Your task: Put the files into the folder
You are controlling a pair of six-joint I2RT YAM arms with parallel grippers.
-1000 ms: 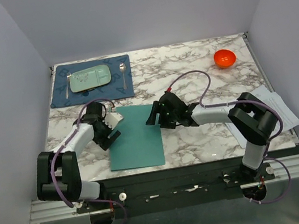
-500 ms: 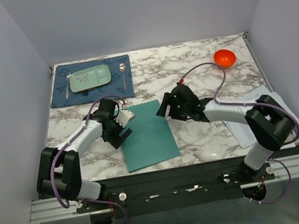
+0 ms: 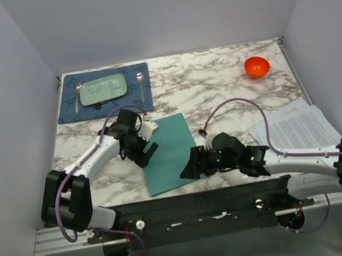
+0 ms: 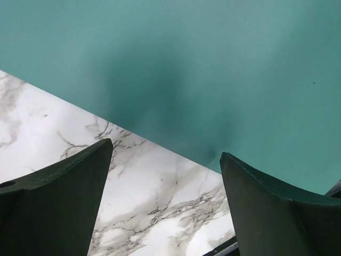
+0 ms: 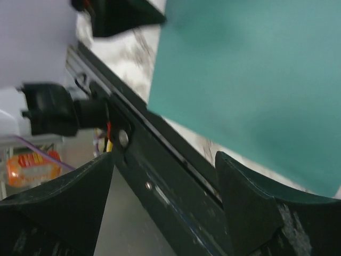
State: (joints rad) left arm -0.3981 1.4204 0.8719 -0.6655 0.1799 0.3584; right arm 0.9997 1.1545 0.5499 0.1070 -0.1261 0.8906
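Note:
The teal folder (image 3: 173, 146) lies shut and skewed on the marble table, its near corner close to the front edge. My left gripper (image 3: 145, 149) stands open at the folder's left edge. In the left wrist view the folder (image 4: 213, 64) fills the top, and bare marble shows in the left gripper (image 4: 165, 176). My right gripper (image 3: 187, 170) is open and raised at the folder's near edge. In the right wrist view the right gripper (image 5: 165, 181) hangs over the table's front rail, with the folder (image 5: 250, 69) ahead of it. The files (image 3: 299, 127) lie in a loose stack at the right edge.
A dark blue placemat (image 3: 66, 111) at the back left carries a pale green plate (image 3: 103, 88), a spoon (image 3: 141, 84) and a fork (image 3: 76, 98). An orange bowl (image 3: 256, 65) sits at the back right. The black front rail (image 3: 190, 202) runs along the near edge.
The folder has turned and slid to the right. My right gripper has swung from the folder's far right edge to its near edge. The left gripper has followed the folder rightward.

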